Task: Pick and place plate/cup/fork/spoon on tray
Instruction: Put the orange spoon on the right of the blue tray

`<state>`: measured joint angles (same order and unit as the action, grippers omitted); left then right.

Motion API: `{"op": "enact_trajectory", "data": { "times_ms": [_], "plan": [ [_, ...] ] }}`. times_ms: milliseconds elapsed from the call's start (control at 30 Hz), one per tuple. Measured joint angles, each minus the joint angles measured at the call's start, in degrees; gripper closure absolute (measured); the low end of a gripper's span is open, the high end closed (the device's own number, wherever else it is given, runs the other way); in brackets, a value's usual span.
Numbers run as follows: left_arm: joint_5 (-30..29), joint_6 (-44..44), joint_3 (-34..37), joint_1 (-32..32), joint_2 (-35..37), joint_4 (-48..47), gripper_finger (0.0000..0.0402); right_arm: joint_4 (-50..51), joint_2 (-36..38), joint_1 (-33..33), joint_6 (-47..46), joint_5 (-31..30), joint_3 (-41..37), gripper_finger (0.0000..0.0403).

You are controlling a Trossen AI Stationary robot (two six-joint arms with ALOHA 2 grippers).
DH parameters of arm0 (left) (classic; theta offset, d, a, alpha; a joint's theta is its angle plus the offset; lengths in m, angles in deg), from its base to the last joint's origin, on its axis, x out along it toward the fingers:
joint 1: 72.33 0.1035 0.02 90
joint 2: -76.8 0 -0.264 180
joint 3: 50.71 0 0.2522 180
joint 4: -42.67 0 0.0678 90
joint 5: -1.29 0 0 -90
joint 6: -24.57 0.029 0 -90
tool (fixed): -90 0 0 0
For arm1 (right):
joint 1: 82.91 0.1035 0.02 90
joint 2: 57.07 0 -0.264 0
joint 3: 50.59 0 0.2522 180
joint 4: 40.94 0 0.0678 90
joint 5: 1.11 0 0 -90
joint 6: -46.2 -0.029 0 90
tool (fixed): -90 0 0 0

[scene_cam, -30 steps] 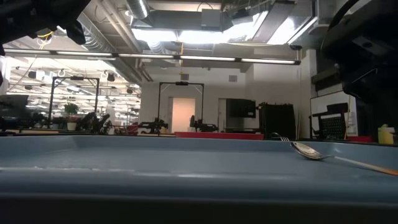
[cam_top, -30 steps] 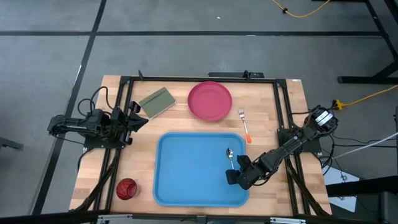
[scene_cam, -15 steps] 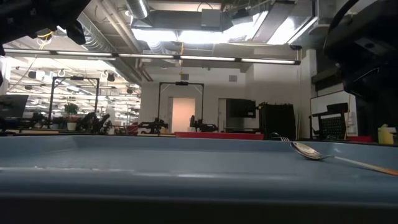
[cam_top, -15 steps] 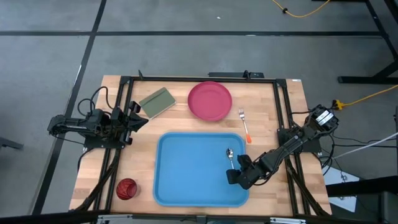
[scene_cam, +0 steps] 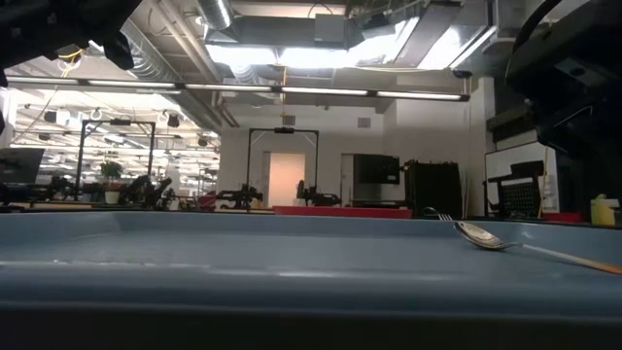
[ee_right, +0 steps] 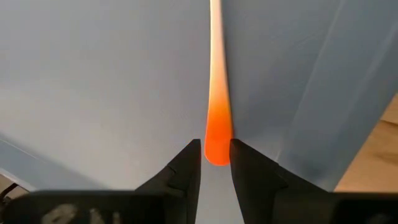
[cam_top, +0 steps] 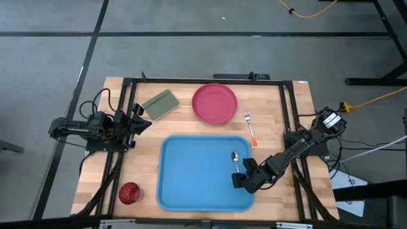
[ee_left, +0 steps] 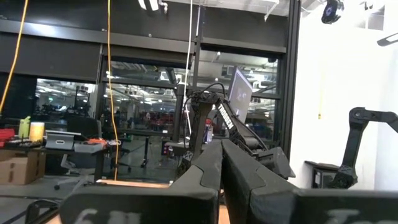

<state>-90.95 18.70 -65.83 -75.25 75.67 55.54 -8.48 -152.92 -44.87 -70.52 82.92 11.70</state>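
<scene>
Low over the tray [cam_top: 191, 178], the right gripper [cam_top: 238, 180] is open around the spoon's orange-handled end [ee_right: 217, 134].

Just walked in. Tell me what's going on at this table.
The right gripper sits low over the blue tray, fingers open around the orange end of the spoon handle; the spoon lies on the tray floor. The plate, fork and cup are on the bare table, not yet on the tray. The left gripper waits shut at the table's left edge.
</scene>
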Motion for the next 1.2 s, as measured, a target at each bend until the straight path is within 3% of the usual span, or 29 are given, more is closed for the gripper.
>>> {"op": "enact_trajectory", "data": {
  "times_ms": [1200],
  "plan": [
    [0.0,0.0,0.0,0.0,0.0,0.0,0.0401,-3.7,-1.9,0.0,0.3,-1.0,0.1,0.0312]
  ]
}}
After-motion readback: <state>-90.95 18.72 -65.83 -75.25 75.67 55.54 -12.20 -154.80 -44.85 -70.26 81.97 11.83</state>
